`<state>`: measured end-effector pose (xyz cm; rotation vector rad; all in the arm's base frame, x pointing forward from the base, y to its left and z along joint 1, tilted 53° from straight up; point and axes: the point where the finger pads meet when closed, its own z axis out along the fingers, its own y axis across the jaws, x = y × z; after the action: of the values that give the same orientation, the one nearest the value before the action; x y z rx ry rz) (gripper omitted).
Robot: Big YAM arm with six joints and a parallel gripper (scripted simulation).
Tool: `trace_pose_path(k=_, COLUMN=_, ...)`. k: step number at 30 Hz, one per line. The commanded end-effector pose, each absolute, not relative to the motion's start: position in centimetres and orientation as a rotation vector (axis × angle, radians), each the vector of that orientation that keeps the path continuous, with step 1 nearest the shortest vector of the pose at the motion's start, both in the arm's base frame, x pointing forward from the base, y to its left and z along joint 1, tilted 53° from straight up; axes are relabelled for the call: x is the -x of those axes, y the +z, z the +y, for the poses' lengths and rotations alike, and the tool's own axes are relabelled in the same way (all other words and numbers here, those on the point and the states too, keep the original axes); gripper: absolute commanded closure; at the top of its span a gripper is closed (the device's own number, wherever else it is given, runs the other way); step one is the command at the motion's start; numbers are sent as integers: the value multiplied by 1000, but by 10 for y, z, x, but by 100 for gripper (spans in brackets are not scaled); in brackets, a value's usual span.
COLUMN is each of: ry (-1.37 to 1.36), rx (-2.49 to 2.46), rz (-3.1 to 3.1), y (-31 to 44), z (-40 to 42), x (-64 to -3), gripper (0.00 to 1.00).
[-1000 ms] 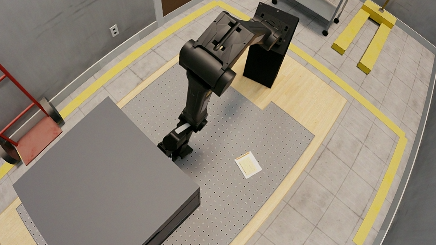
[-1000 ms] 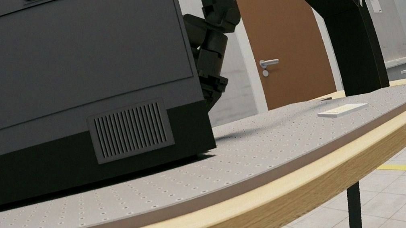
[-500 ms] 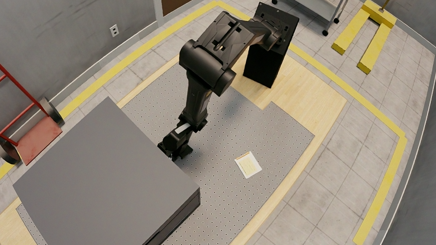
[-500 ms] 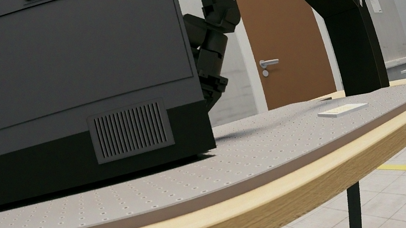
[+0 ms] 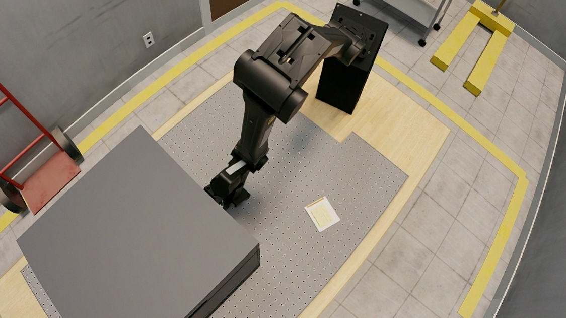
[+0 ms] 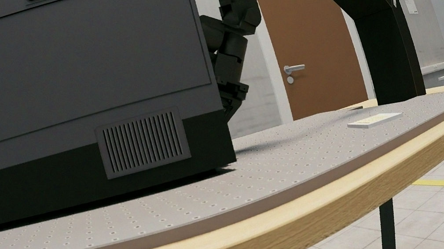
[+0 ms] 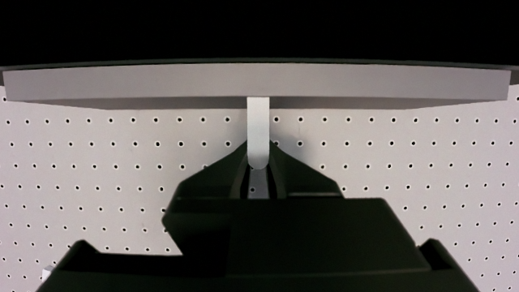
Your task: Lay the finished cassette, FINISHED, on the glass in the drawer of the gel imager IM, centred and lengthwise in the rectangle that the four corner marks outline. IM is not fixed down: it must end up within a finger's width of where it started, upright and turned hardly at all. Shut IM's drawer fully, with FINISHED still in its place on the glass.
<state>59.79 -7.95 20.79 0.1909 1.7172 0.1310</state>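
The gel imager IM [image 5: 134, 237] is a large grey box on the left of the perforated plate; it also shows in the exterior view [image 6: 79, 94]. My gripper [image 5: 228, 196] is at IM's front face, low down. In the wrist view the gripper [image 7: 258, 168] is shut on a narrow white pull tab [image 7: 258, 134] that sticks out from the middle of the grey drawer front [image 7: 255, 81]. The drawer's glass and corner marks are hidden. The cassette FINISHED [image 5: 321, 213], white with a pale yellow middle, lies flat on the plate to the right, apart from the gripper [image 6: 230, 106]; it also shows in the low view [image 6: 374, 120].
The arm's black pedestal [image 5: 351, 59] stands at the back of the table. The wooden table edge [image 6: 308, 205] runs along the front. A red trolley [image 5: 26, 169] and a wheeled cart [image 5: 401, 4] stand on the floor off the table.
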Motion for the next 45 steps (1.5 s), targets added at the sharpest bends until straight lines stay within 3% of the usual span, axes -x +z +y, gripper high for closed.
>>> trace_pose_path(k=1, ry=145, rx=-199, rz=1798, y=175, z=-75, x=-591, gripper=92)
trace_pose_path(k=45, ry=152, rx=-193, rz=1799, y=162, z=-68, x=-587, gripper=92)
